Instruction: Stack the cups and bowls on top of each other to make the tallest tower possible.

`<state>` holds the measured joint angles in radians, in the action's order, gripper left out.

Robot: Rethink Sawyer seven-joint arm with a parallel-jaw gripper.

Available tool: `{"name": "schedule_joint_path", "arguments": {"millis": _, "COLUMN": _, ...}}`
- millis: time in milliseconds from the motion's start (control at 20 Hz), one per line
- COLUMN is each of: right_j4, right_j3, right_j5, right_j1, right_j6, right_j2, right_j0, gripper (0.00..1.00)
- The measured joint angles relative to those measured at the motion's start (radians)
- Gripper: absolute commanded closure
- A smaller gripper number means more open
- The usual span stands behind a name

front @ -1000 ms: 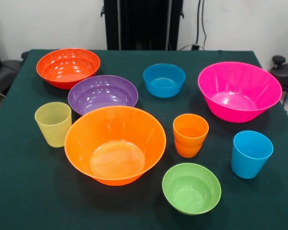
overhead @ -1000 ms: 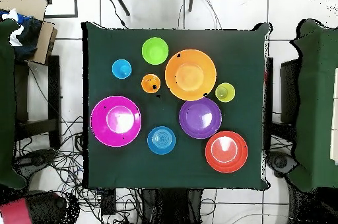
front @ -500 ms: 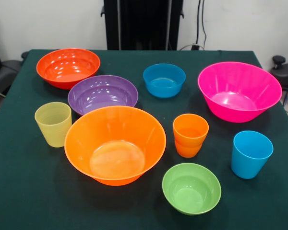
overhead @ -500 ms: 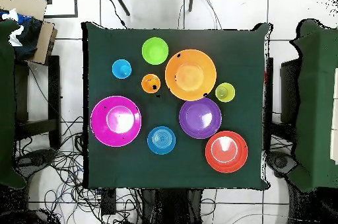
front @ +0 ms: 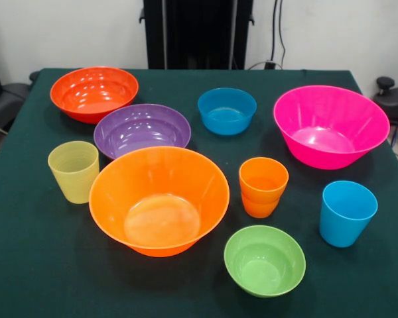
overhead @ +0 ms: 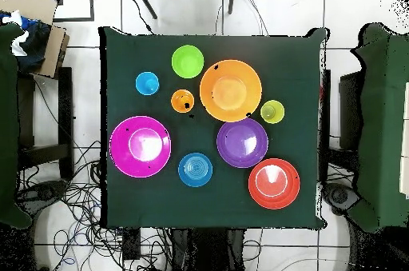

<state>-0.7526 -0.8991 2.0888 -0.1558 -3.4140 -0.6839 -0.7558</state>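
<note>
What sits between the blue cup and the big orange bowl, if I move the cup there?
In the front view the orange cup stands almost on the line from the blue cup to the big orange bowl, with the green bowl just nearer the camera. The gripper is not in view.

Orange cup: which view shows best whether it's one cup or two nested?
Front view. The orange cup is seen from the side there, and a step partway down its wall suggests two nested cups, though that isn't certain. The overhead view shows only its round rim from above, beside the large orange bowl, so the wall is hidden.
</note>
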Motion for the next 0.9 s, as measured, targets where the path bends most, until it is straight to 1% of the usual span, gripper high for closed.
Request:
{"name": "schedule_joint_path", "arguments": {"millis": 100, "right_j4": 0.000, "right_j3": 0.050, "right_j5": -0.013, "right_j1": 0.021, "right_j6": 0.008, "right_j2": -0.009, "right_j0": -0.003, "gripper": 1.00}}
{"name": "schedule_joint_path", "arguments": {"millis": 400, "right_j4": -0.001, "right_j3": 0.173, "right_j5": -0.035, "right_j1": 0.074, "right_j6": 0.084, "right_j2": -0.030, "right_j0": -0.015, "gripper": 1.00}}
{"name": "schedule_joint_path", "arguments": {"millis": 500, "right_j4": -0.001, "right_j3": 0.245, "right_j5": -0.059, "right_j1": 0.104, "right_j6": 0.134, "right_j2": -0.047, "right_j0": -0.025, "gripper": 1.00}}
{"name": "schedule_joint_path", "arguments": {"millis": 550, "right_j4": -0.002, "right_j3": 0.309, "right_j5": -0.080, "right_j1": 0.130, "right_j6": 0.179, "right_j2": -0.063, "right_j0": -0.034, "gripper": 1.00}}
{"name": "schedule_joint_path", "arguments": {"millis": 700, "right_j4": -0.005, "right_j3": 0.378, "right_j5": -0.103, "right_j1": 0.157, "right_j6": 0.230, "right_j2": -0.078, "right_j0": -0.046, "gripper": 1.00}}
{"name": "schedule_joint_path", "arguments": {"millis": 900, "right_j4": -0.015, "right_j3": 0.499, "right_j5": -0.142, "right_j1": 0.204, "right_j6": 0.326, "right_j2": -0.111, "right_j0": -0.065, "gripper": 1.00}}
